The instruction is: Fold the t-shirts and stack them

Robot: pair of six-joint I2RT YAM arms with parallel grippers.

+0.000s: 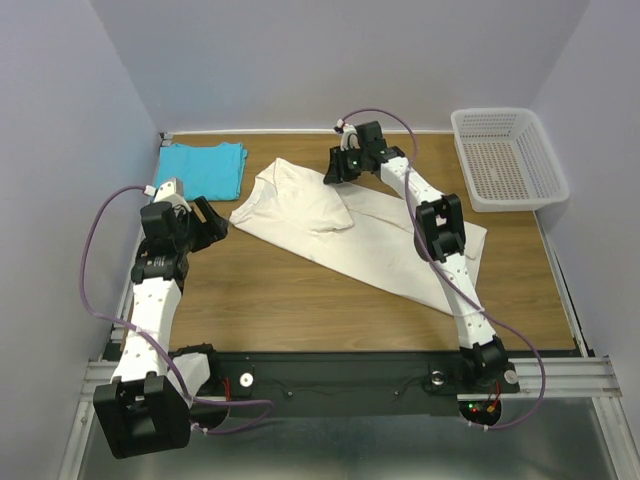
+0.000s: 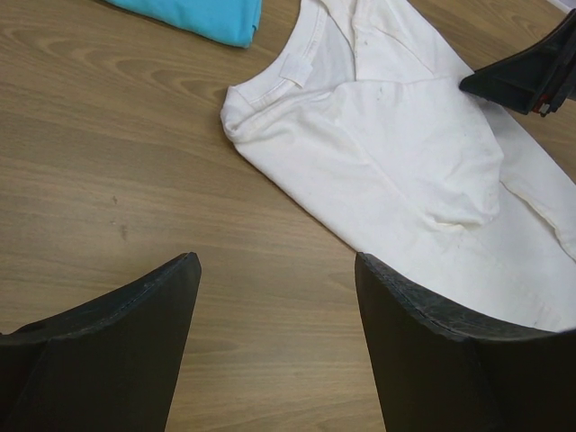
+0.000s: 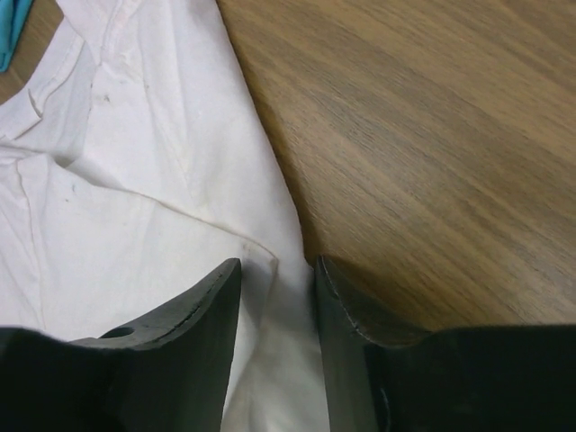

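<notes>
1. One thin fold may slip free. The right gripper (image 3: 277,265) stands with jaws narrowly apart astride the far edge of the cream-white t-shirt (image 1: 340,235); I cannot tell whether it grips.
2. That shirt, spread diagonally across the desk (image 1: 300,310), may drag crooked, since the left gripper (image 2: 274,270) hangs wide open beside its left end, holding nothing.
3. A swept sleeve could nudge the folded turquoise t-shirt (image 1: 203,168) in the far-left corner.

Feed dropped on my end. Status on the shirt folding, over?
Left gripper open over table. Right gripper part open, astride edge of cream shirt. It lies spread; turquoise shirt folded, far left. Nothing in the way.
</notes>
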